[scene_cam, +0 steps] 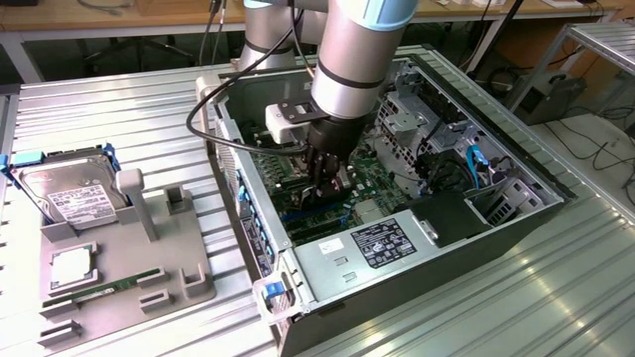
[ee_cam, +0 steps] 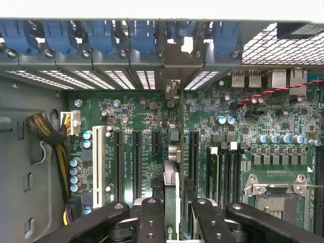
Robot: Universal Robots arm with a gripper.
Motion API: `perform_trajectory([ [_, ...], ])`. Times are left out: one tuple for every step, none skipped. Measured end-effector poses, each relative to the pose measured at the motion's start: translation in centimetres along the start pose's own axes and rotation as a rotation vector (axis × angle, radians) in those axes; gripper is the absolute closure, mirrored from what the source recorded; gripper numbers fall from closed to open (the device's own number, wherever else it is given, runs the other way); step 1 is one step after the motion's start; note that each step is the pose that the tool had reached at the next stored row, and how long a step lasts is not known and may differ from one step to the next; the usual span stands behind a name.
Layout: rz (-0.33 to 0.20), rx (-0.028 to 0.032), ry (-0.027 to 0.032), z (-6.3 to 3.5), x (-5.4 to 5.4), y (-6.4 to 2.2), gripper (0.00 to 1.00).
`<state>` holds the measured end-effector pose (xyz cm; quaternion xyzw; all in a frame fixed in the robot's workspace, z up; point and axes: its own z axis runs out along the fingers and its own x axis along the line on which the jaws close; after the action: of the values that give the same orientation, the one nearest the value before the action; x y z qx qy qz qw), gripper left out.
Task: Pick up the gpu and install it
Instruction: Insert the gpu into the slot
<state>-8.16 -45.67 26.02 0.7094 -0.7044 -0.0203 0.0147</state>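
My gripper [scene_cam: 323,181] reaches down into the open computer case [scene_cam: 540,212], over the green motherboard [scene_cam: 369,178]. In the wrist view the gpu [ee_cam: 172,174] appears edge-on as a thin card standing upright between the black fingers [ee_cam: 151,218]. The gripper [ee_cam: 174,210] is shut on it. The card lines up with a gap between the long black expansion slots [ee_cam: 135,162]. Its silvery bracket end [ee_cam: 172,90] points at the row of rear slot covers with blue latches [ee_cam: 104,38]. Whether the card's edge sits in a slot is hidden.
A grey fixture tray [scene_cam: 174,279] lies at the exterior view's left, holding a silver hard drive [scene_cam: 70,195] and a narrow green memory stick [scene_cam: 104,286]. Inside the case are the power supply [scene_cam: 375,244], drive cages [scene_cam: 417,111] and a yellow-black cable bundle [ee_cam: 53,139].
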Motion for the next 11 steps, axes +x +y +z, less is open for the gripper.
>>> perform_trajectory([
  [0.000,0.0000,-0.0002,0.04,0.00,0.00,0.74],
  [0.000,0.0000,-0.0002,0.08,0.00,0.01,0.74],
  [0.000,0.0000,-0.0003,0.13,0.00,0.01,0.74],
  [0.000,-0.0001,-0.0004,0.17,0.00,0.01,0.74],
  [0.000,-0.0001,-0.0003,0.20,0.00,0.01,0.74],
  [0.000,-0.0002,-0.0004,0.24,0.00,0.01,0.74],
  [0.000,-0.0002,-0.0004,0.27,0.00,0.01,0.74],
  [0.000,-0.0001,-0.0006,0.29,0.00,0.00,0.74],
  [0.000,0.0000,-0.0007,0.29,0.00,0.01,0.74],
  [0.000,0.0000,-0.0007,0.29,0.00,0.01,0.74],
  [0.000,0.0000,-0.0007,0.29,0.00,0.00,0.74],
])
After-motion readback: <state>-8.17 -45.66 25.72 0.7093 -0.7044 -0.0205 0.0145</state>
